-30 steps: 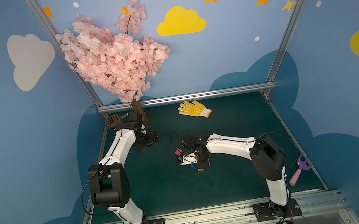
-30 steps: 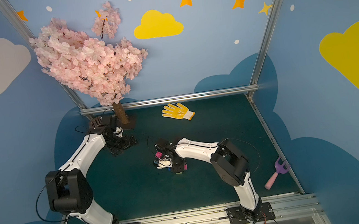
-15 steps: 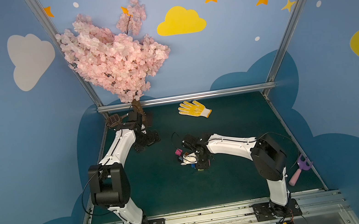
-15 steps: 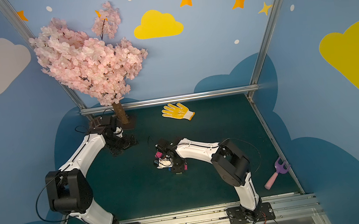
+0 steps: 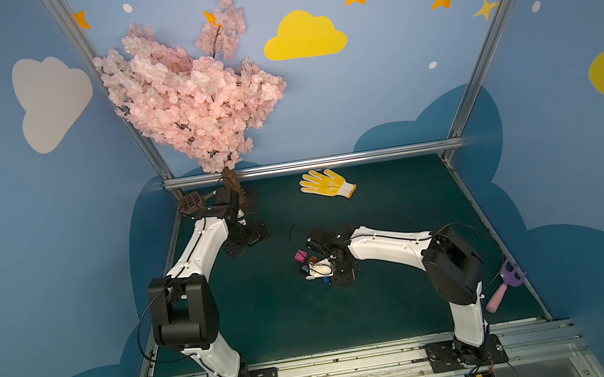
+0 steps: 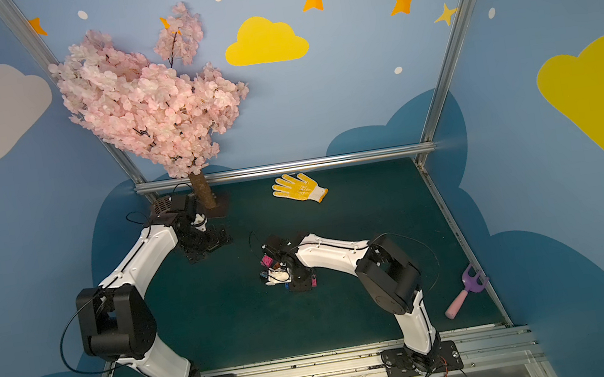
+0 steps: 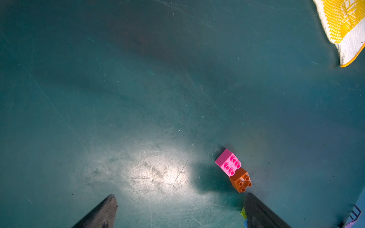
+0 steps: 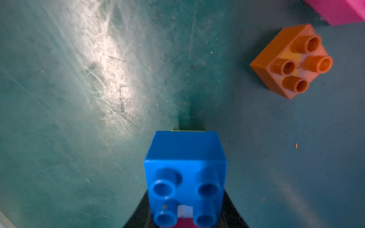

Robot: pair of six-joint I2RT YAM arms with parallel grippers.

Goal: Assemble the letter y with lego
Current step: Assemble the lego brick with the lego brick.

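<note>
Mid-mat – R gripper (image 5: pixel 328 270) clamped on dark blue brick (image 8: pixel 185 154), studs toward wrist cam, lime sliver (image 8: pixel 187 130) beyond; long axis unclear. Pink brick (image 7: pixel 228 162) just beside orange brick (image 7: pixel 240 181) – slightly far-left. L gripper (image 7: pixel 179 197) wide apart, far left.

In the right wrist view, a pink brick (image 8: pixel 339 9) is cut off at the edge and the dark blue brick (image 8: pixel 185 154) is partly blurred. In the left wrist view, the yellow glove (image 7: pixel 343 25) is cropped and the lime green brick (image 7: pixel 243 213) is mostly hidden behind a finger (image 7: pixel 260 213) of the left gripper (image 7: pixel 180 195).
</note>
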